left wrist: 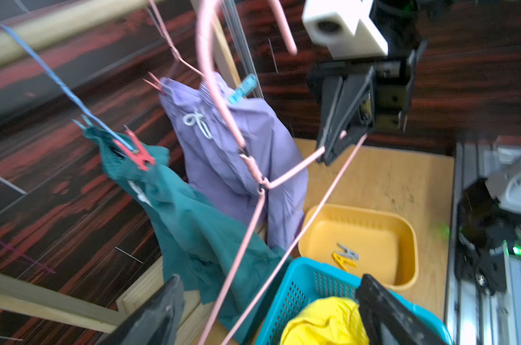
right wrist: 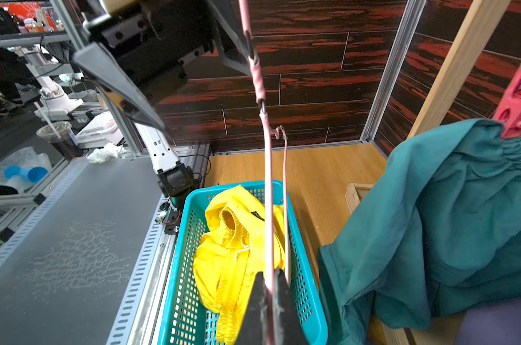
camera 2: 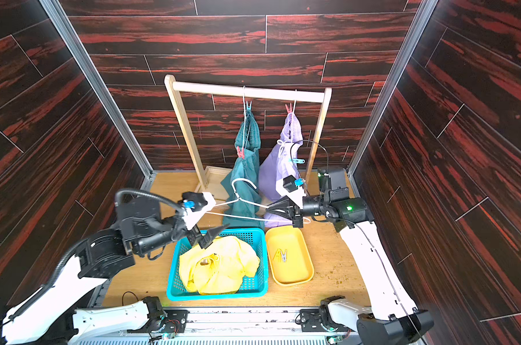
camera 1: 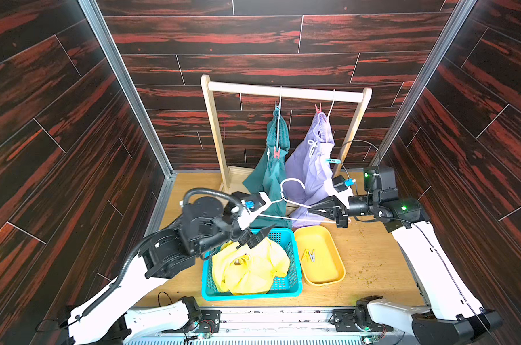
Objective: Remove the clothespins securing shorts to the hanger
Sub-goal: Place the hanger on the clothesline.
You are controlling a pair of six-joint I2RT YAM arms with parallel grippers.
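Right claw (camera 1: 311, 210) pinches the bare hanger (camera 1: 292, 179); left claw (camera 1: 266, 233) is spread over the basket (camera 1: 250, 296).
The red pin (camera 1: 277, 152) clips the teal shorts (camera 1: 271, 179) on the rack (camera 1: 283, 91) at the worktop's (camera 1: 372, 254) back edge. It lies beyond and above the free left claw, judged the nearer. Long axis near upright; which end points up cannot be told.

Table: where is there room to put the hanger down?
The barest patch of table lies between the yellow tray and the right arm. A smaller one sits between the blue basket and the left wall, under the left arm. The middle is crowded: basket, tray, teal shorts and lavender shorts hanging on the rack.
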